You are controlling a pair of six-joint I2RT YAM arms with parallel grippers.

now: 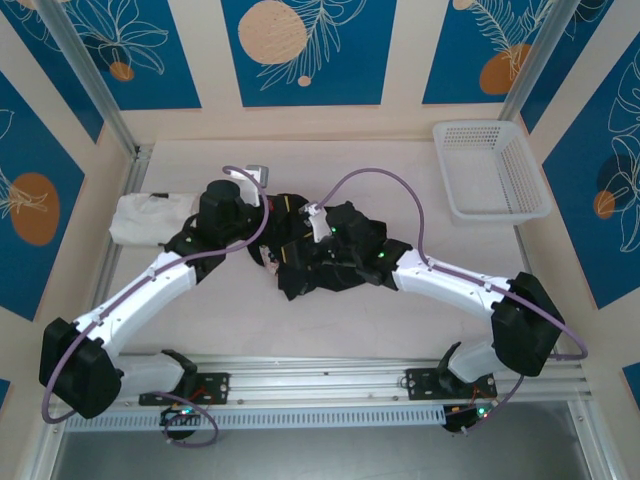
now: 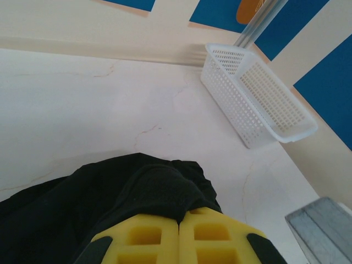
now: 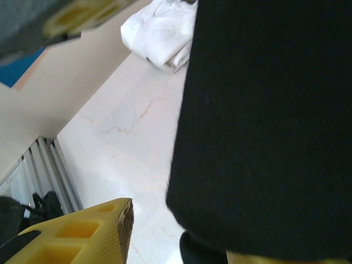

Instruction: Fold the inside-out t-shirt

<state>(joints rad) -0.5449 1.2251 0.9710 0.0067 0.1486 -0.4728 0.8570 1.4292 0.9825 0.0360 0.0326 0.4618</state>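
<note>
Left wrist view, left hand (image 2: 179, 223): shut tight, yellow foam pads (image 2: 170, 242) pressed flat tog., pinching a fold of black soft-cloth t-shirt (image 2: 82, 203) right at the tips. Bunched into a rounded hump just beyond the pads, more black cloth spreading to lower left. Held up above pale marbled table (image 2: 82, 99). Further out, upper right: white perforated plastic basket (image 2: 258, 104), rectangular, upright, well apart from cloth, close to back wall.

Right wrist view, right hand (image 3: 198, 234): partly open, yellow fingers (image 3: 82, 236) standing apart w/ a clear gap. Not clamped on anything. T-shirt hanging as a dark sheet across right side of frame, covering most of one finger, apart from the other. Beyond, top middle: white folded cloth garment (image 3: 159, 33) on table, right by the black sheet's edge in frame; touching or not, can't tell.

Top external view: t-shirt crumpled in a dark bunch above table centre, both arms reaching into it from either side. White garment at left edge of table, just beside left arm's wrist, near the bunch. Basket at far right corner, well apart from the rest.
</note>
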